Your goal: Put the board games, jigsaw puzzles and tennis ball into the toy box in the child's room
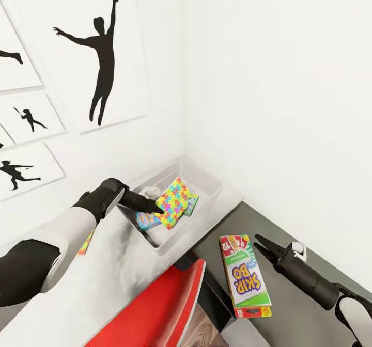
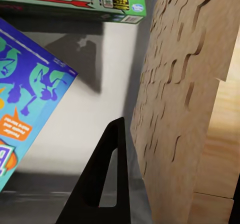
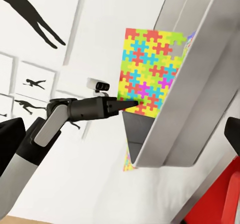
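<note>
Bright jigsaw puzzle stands tilted in the toy box at the table's far end, pinched by the left tool; next, let go. Right tool, wide open, hovers beside the SKIP-BO box

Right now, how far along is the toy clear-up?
Done: a small blue game box and a green-edged printed box lie in the light-grey tray-like toy box. In hand: the left tool appears to pinch a multicoloured jigsaw puzzle board, tilted inside the bin. Left: the white-green SKIP-BO box lies outside on a dark grey surface, beside the open right tool.
</note>
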`<state>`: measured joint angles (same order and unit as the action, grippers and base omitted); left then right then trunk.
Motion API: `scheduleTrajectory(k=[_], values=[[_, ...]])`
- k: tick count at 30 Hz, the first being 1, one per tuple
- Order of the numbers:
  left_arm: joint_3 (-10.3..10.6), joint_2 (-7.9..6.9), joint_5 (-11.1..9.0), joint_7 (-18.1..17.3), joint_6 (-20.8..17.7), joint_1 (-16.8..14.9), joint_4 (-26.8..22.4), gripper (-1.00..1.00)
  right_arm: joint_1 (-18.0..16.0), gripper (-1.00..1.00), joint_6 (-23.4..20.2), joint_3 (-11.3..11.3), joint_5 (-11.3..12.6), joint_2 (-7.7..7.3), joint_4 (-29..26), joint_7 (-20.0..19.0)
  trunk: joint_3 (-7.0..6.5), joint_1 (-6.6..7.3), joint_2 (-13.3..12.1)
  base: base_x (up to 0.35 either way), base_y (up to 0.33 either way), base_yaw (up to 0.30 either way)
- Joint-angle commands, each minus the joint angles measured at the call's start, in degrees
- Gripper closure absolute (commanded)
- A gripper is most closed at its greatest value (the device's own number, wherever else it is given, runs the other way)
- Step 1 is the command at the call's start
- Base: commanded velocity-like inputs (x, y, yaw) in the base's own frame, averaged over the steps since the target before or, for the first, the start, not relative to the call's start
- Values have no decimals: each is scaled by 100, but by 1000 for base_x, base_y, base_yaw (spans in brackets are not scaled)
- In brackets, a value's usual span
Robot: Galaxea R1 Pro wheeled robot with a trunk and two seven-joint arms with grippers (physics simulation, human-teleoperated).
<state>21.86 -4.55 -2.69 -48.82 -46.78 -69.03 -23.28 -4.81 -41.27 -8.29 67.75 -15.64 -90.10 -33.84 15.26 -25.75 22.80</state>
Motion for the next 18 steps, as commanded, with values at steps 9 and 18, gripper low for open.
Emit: scheduleTrajectory(k=[9,18], values=[[21,-10,-30,-4,-33,-6,-25,100,-6,-100,-40,-6,20,0,-3,0,96,-3,12,0,0,0],[14,-10,-30,-10,-33,-8,-38,100,-5,-100,-43,-6,25,-8,-2,0,180,-3,12,0,0,0]])
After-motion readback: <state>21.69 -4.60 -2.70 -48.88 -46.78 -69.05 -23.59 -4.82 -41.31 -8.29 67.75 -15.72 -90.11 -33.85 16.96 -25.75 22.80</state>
